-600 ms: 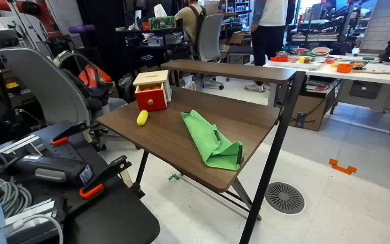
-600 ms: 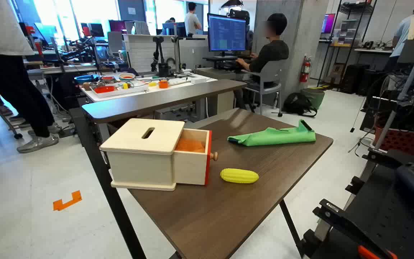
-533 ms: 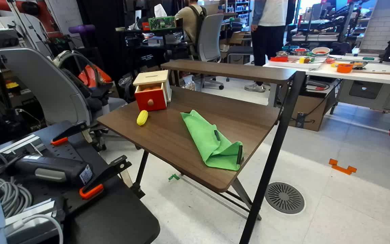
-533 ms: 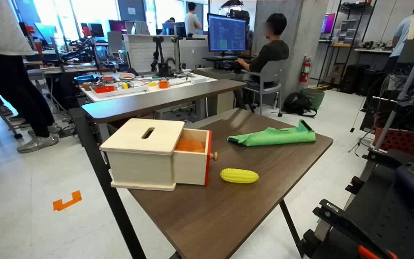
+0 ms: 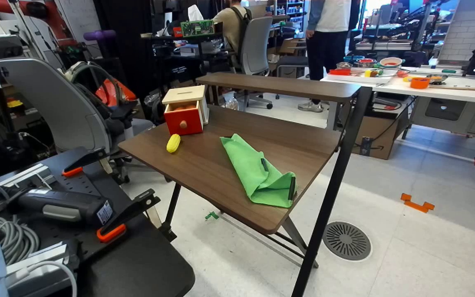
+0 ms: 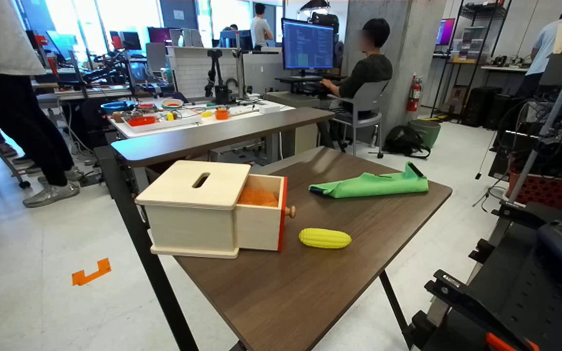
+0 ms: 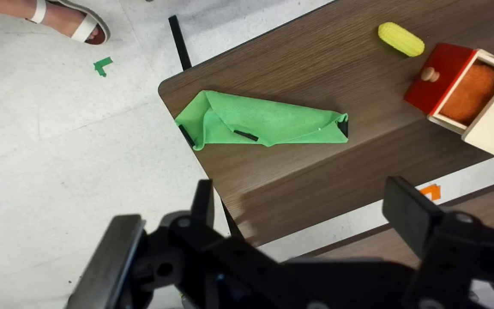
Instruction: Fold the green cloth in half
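A: Finding the green cloth [image 7: 268, 118] where?
B: Seeing it folded over on the bench [image 7: 281, 176], reaching the edge near a corner. Spotting yellow corn [image 7: 401, 39] near the pulled-out, red-fronted drawer [image 7: 444, 81].
A: Doing what with the gripper [image 7: 300, 193]?
B: Hovering spread wide, clear of the cloth.

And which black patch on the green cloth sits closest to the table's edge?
The leftmost patch in the wrist view, at one end of the cloth; the middle patch and rightmost patch lie farther in.
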